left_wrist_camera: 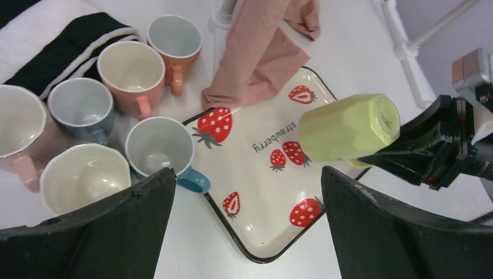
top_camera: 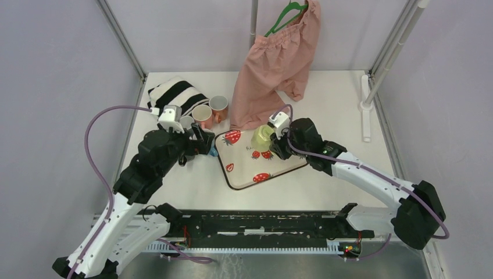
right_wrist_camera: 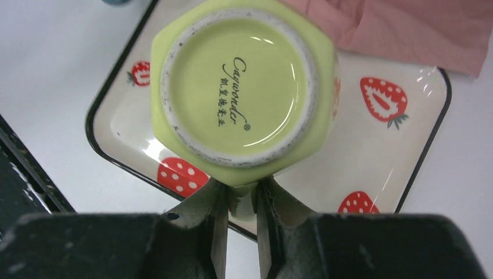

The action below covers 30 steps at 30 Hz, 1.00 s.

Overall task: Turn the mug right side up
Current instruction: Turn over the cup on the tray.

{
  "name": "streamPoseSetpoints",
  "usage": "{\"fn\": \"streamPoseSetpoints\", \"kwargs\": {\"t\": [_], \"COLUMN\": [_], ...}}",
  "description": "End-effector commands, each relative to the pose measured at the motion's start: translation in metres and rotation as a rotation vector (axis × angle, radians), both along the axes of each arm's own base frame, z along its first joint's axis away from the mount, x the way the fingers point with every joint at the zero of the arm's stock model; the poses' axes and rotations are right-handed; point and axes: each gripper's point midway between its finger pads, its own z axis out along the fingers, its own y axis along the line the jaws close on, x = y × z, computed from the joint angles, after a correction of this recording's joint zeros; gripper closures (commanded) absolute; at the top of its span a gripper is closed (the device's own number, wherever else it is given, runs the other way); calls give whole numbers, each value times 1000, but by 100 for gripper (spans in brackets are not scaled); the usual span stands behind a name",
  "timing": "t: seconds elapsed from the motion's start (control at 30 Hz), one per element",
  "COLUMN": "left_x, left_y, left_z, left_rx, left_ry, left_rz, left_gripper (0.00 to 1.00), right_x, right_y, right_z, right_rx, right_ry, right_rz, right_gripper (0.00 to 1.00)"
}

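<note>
Your right gripper [right_wrist_camera: 241,200] is pinching the lime-green mug [right_wrist_camera: 241,93] by its handle. The two fingers [right_wrist_camera: 203,212] are pressing close together, with only the thin green handle showing in the narrow gap between them. Nothing else is touching those fingers.

The mug is not sitting upright. It is lying tilted on its side in the grip, its stamped base facing the right wrist and its mouth pointing away, toward the left arm's side. From the left wrist view the mug [left_wrist_camera: 349,128] is showing its faceted wall, with the base turned up and to the right against the black fingers. It is hanging over the strawberry tray [right_wrist_camera: 372,151], at the tray's far edge, near the middle of that edge. Whether the lower rim is touching the tray or hovering just above it, I cannot tell.

Your left gripper [left_wrist_camera: 247,174] is standing spread as wide as it goes, holding nothing and touching nothing. It is hovering over the tray's left edge, looking across the tray at the mug, well apart from it. Seen from above, it [top_camera: 203,142] is sitting just beside a cluster of upright mugs [left_wrist_camera: 134,78] near the table's [top_camera: 337,104] far left corner. One of those, a blue-handled mug [left_wrist_camera: 160,145], is standing against the tray's left edge.

A striped cloth [top_camera: 174,93] is lying behind the cluster. Pink shorts [top_camera: 273,64] are hanging down onto the tray's far edge.
</note>
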Motion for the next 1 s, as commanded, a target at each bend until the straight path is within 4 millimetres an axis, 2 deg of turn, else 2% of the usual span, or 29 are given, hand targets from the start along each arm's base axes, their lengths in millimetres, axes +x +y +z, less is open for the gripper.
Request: {"fn": "streamPoseSetpoints", "kwargs": {"t": [0.0, 0.17, 0.43, 0.53, 0.73, 0.8, 0.97], "left_x": [-8, -15, -39, -44, -45, -41, -38], "left_y": [-22, -37, -81, -93, -99, -103, -111], "left_z": [32, 48, 77, 85, 99, 96, 105], "left_rx": [-101, -148, -232, -265, -287, -289, -312], "left_ry": [-117, -167, -269, -283, -340, -326, -358], "left_rz": [-129, -224, -520, -595, -638, -640, -672], "left_gripper": [0, 0, 0, 1, 2, 6, 8], "right_x": [12, 2, -25, -33, -54, -60, -70], "right_y": [31, 40, 48, 50, 50, 51, 49], "right_z": [108, 183, 271, 293, 328, 335, 346], "right_rx": [368, 636, 968, 1053, 1218, 1255, 1304], "right_ry": [-242, -340, -413, -416, -404, -394, -393], "right_rz": [18, 46, 169, 218, 322, 360, 410], "right_gripper": [100, 100, 100, 100, 100, 100, 100]}}
